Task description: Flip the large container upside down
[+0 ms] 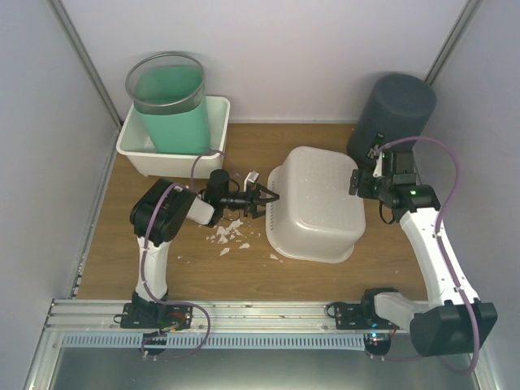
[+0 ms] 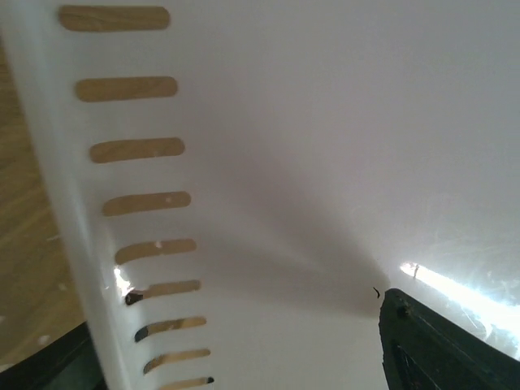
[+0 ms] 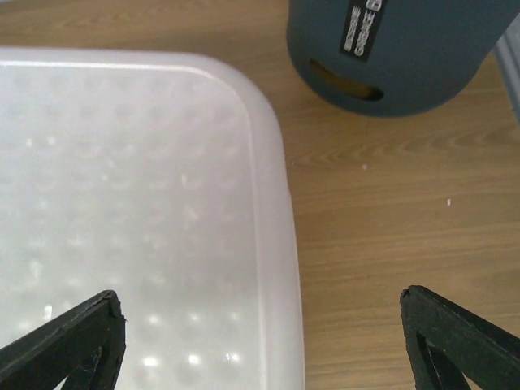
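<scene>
The large white container [image 1: 317, 203] lies bottom-up in the middle of the wooden table, its dimpled base facing up. My left gripper [image 1: 264, 197] is open at its left side. In the left wrist view the slotted white wall [image 2: 325, 162] fills the frame, and my left gripper [image 2: 236, 317] has its dark fingers spread wide either side of it. My right gripper [image 1: 355, 180] is open above the container's far right edge. In the right wrist view my right gripper [image 3: 260, 301] straddles the rounded edge of the container [image 3: 122, 203] without touching it.
A green tub [image 1: 169, 110] stands in a white tray [image 1: 213, 134] at the back left. A dark grey bin [image 1: 392, 114] stands upside down at the back right, also in the right wrist view [image 3: 390, 49]. White scraps [image 1: 230, 234] lie under the left gripper.
</scene>
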Available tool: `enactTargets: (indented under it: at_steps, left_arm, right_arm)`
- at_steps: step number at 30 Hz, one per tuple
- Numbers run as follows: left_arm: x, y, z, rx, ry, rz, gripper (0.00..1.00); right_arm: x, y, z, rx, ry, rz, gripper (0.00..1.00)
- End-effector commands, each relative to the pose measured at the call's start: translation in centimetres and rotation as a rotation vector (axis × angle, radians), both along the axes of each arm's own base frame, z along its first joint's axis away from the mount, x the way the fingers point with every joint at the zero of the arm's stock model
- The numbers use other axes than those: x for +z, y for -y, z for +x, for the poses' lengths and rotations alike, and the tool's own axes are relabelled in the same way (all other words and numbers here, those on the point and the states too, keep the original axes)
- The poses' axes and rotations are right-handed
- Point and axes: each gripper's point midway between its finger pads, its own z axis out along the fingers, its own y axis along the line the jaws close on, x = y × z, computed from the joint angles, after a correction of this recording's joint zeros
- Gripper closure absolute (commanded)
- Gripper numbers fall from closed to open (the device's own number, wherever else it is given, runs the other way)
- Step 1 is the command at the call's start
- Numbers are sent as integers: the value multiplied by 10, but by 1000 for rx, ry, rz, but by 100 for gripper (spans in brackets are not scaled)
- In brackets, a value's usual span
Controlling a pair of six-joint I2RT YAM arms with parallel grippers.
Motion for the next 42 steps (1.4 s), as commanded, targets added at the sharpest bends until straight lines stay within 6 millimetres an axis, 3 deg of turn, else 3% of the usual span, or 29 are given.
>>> enactTargets:
  at_steps: [1, 4, 7, 12, 18, 23, 26, 31, 35, 40, 42]
  left_arm:
    - [-23, -11, 13, 43, 18, 131, 24]
    - [-32, -9, 22, 30, 35, 172, 24]
    - [-40, -8, 39, 32, 86, 248, 24]
    - [-39, -3, 58, 27, 147, 291, 23]
    - [-31, 5, 87, 16, 228, 325, 23]
    - [-22, 1, 114, 52, 255, 331, 23]
    - [5, 1, 129, 67, 309, 321, 22]
    - [75, -3, 130, 57, 494, 360, 22]
    - [126, -13, 104, -1, 615, 383, 22]
    - [192, -32, 57, 12, 879, 437, 22]
    - [201, -35, 38, -13, 980, 482, 22]
  right_arm:
    - [-9, -12, -7, 36, -6, 41, 8]
    - [-20, -11, -15, 26, -22, 51, 7]
    - [-28, -25, -19, 74, -27, 115, 7]
    - [-48, -33, -26, 74, -65, 185, 7]
    - [-71, -65, -37, 162, -93, 366, 7]
    - [-75, -103, -44, 274, -75, 597, 7]
    - [-76, -122, -46, 308, -82, 686, 7]
    - [-64, -140, -49, 304, -74, 728, 7]
    - [-53, -144, -57, 293, -73, 729, 6]
    - [-55, -143, -71, 286, -95, 728, 6]
    - [-58, -142, -77, 289, -105, 729, 6]
